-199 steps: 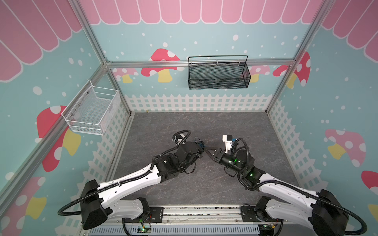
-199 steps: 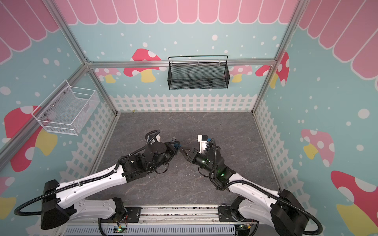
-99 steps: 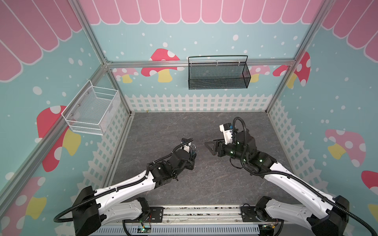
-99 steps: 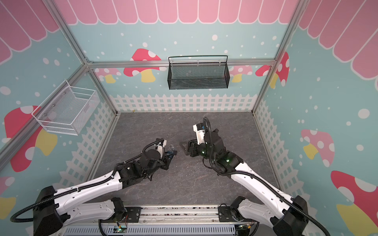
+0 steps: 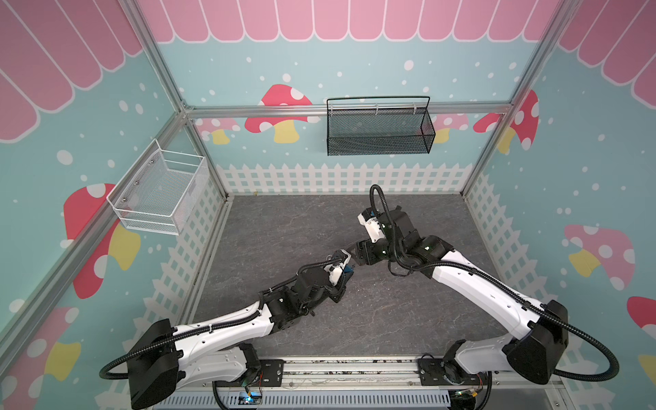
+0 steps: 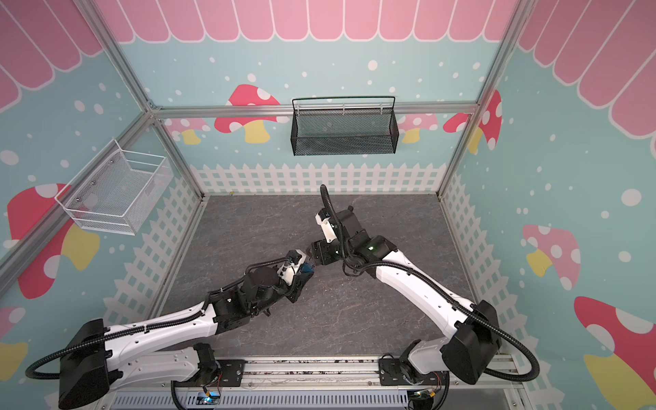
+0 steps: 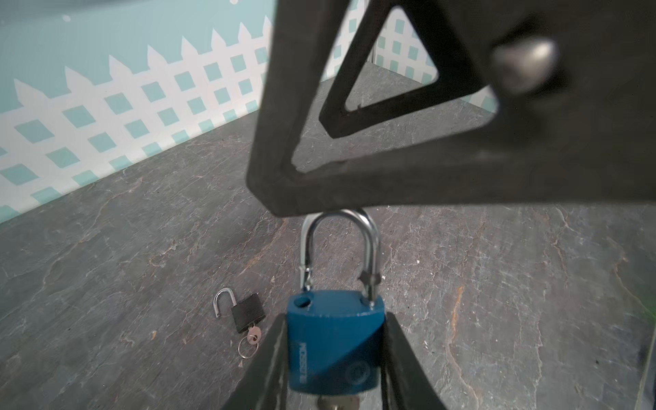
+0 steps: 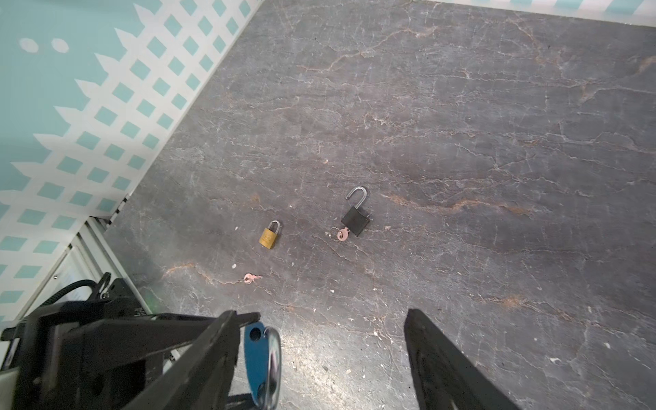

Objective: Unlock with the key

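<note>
Your left end effector [image 7: 334, 316] grips the blue padlock [image 7: 333, 349] above the tabletop [image 7: 142, 248], its shackle [image 7: 371, 241] sprung open. Your right end effector [image 8: 319, 312] stands wide and empty beside that shackle

Both arms are extended inward and bent at the elbow, with the grippers brought nearly tip to tip. The left gripper [image 5: 346, 273] is clamped on a blue padlock's [image 7: 333, 348] body. The right gripper's [image 8: 319, 316] jaws are spread wide.
</note>
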`<state>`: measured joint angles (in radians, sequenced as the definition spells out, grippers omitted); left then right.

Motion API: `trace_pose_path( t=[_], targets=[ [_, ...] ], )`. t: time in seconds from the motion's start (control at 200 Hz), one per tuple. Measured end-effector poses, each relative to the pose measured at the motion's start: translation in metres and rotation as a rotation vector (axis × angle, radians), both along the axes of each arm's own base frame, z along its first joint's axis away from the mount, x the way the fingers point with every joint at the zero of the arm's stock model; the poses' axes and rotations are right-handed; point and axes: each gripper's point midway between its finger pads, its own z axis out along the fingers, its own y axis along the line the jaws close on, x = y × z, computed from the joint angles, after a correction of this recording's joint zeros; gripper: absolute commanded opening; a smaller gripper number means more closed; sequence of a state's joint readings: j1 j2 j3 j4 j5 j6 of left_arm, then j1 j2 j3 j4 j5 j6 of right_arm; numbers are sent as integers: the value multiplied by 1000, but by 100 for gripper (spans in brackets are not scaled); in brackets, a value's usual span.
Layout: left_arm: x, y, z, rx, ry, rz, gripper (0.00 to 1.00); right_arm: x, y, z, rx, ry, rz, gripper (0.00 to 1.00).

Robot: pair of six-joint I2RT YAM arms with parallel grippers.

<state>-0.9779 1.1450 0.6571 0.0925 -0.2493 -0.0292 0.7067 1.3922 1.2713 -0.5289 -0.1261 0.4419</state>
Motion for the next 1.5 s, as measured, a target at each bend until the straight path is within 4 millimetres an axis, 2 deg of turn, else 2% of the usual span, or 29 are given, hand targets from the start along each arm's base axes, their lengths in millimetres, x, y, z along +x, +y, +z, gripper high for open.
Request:
trace_pose_path(
  t=[0.3, 0.625, 0.955, 1.126, 1.251, 1.361, 1.426, 1.501],
  targets=[
    [-2, -4, 2, 9, -25, -29, 0, 8, -16, -21, -151, 1, -30, 78],
    [-2, -8, 10, -10, -49, -41, 0, 15, -34, -19, -140, 16, -17, 78],
    [2, -13, 20, -51, -78, -42, 0, -9, -46, -16, -63, 47, 38, 77],
    [8, -18, 20, -53, -68, -22, 0, -13, -53, -13, -44, 46, 29, 77],
    [26, -26, 19, -61, -10, 64, 0, -2, -83, -14, -54, 34, -81, 80],
    [45, -41, 14, -86, 88, 157, 0, 8, -118, -28, -90, 42, -218, 82],
    [55, -52, 6, -96, 159, 213, 0, 11, -135, -38, -110, 54, -286, 83],
    [67, -64, -13, -84, 250, 283, 0, 12, -149, -49, -124, 60, -343, 83]
  ],
)
